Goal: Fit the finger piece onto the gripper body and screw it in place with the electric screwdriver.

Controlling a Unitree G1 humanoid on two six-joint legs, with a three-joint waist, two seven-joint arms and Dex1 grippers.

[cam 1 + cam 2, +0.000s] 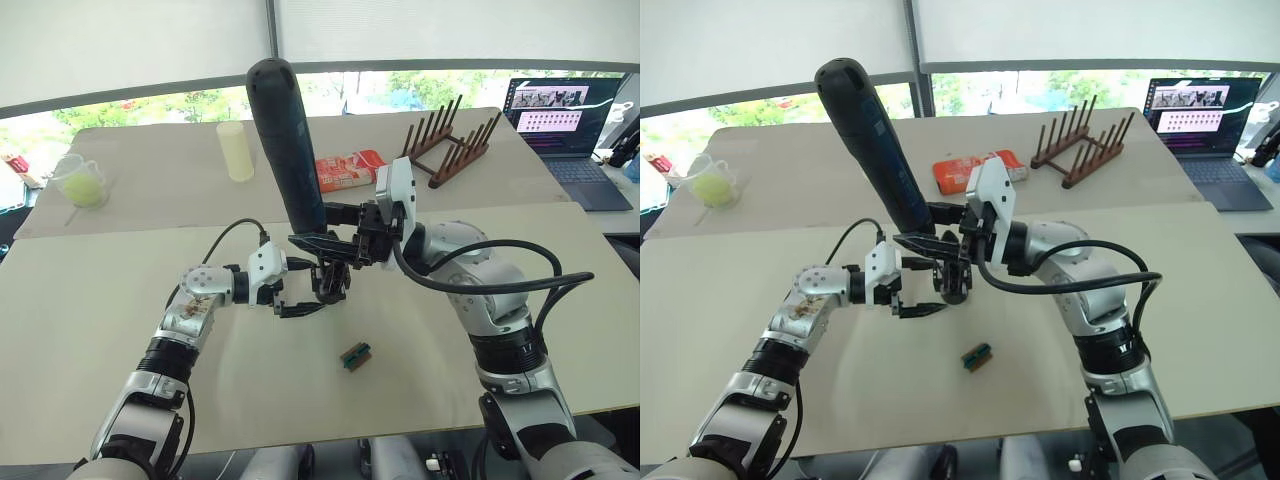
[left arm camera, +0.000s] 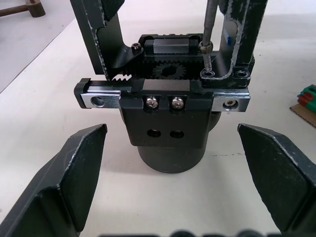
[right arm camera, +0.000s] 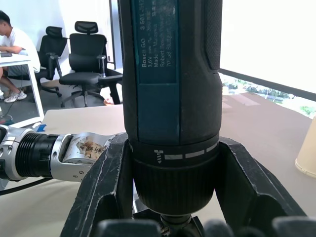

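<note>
Green-brown block (image 1: pixel 355 356) near gripper body (image 2: pixel 170 123); right hand (image 3: pixel 173 207) clamps electric screwdriver (image 1: pixel 287 150); left hand (image 2: pixel 173 163) spread.

Both head views look forward and down from above the robot's arms onto a wide beige table (image 1: pixel 120 380), from a moderate height. They share nearly the whole scene: the dark navy pen-shaped electric screwdriver (image 1: pixel 285 140) held upright at centre, the wooden peg rack (image 1: pixel 1080 140) and the open laptop (image 1: pixel 560 115) far off on the right.

The left wrist view sits very close and low, facing along its two black fingers (image 2: pixel 74 182) at the small black chunky gripper body (image 2: pixel 168 123).

The right wrist view looks up along the screwdriver's barrel from right beside it, toward black office chairs (image 3: pixel 84 59) beyond.
</note>
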